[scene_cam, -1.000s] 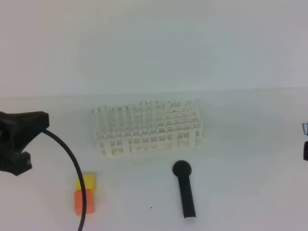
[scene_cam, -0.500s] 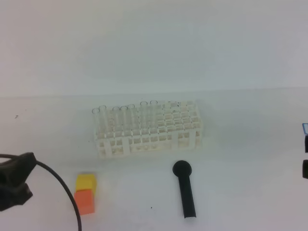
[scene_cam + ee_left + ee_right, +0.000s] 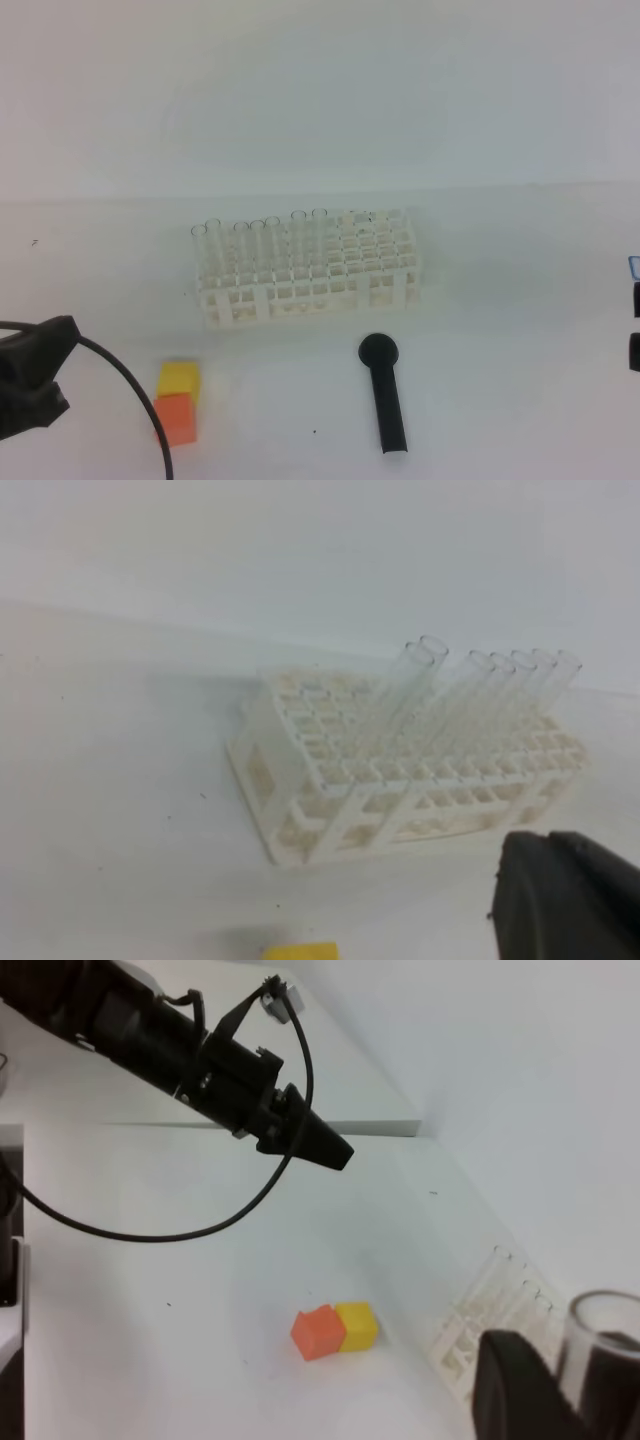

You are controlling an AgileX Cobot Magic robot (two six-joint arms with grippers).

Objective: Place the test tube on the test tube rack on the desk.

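Note:
The white test tube rack (image 3: 310, 268) stands mid-desk with several clear tubes upright in its left holes; the left wrist view shows the rack (image 3: 330, 780) close up. In the right wrist view the test tube (image 3: 603, 1310) shows its rimmed mouth at the lower right, and my right gripper (image 3: 575, 1390) is shut on it beside a black finger (image 3: 515, 1390). My left gripper (image 3: 60, 340) hovers low at the left edge, shut and empty, well left of the rack. From the right wrist camera the left gripper (image 3: 330, 1150) looks like a closed point.
A black round-headed tool (image 3: 385, 395) lies in front of the rack. A yellow block and an orange block (image 3: 177, 402) sit together at the front left, near the left arm's black cable (image 3: 140, 400). A dark part of my right arm (image 3: 635, 350) shows at the right edge.
My left gripper dropped from beside the rack's height down to the front-left corner during the first half second, then held still. Rack and tool have not moved.

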